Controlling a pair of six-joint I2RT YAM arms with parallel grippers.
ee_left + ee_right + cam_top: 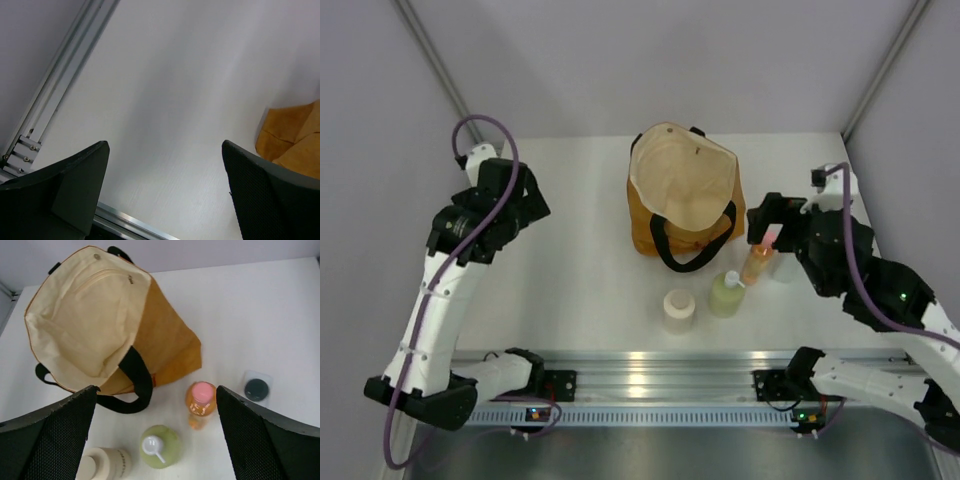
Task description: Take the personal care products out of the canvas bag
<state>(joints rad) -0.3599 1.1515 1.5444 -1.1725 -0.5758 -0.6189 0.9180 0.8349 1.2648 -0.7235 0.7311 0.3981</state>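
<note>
The canvas bag (682, 190) sits in the middle of the desk (580, 270) toward the far side, its mouth gaping so that the cream lining shows, with one black handle (692, 252) looped over its near side. All four containers stand upright on the desk outside the bag, in a line rising from near-left to far-right. The short cream jar (678, 310) is nearest. The pale-green pump bottle (726, 294) is just right of it. Then comes the slim orange bottle (758, 262) with the pink cap, near the bag's right corner, and just beside it the whitish bottle (257, 389) with the black cap.

The right claw (156, 405) hangs released above the orange bottle, fingers spread wide and grasping nothing. The left claw (165, 190) is also spread and empty, above bare desk well left of the bag.
</note>
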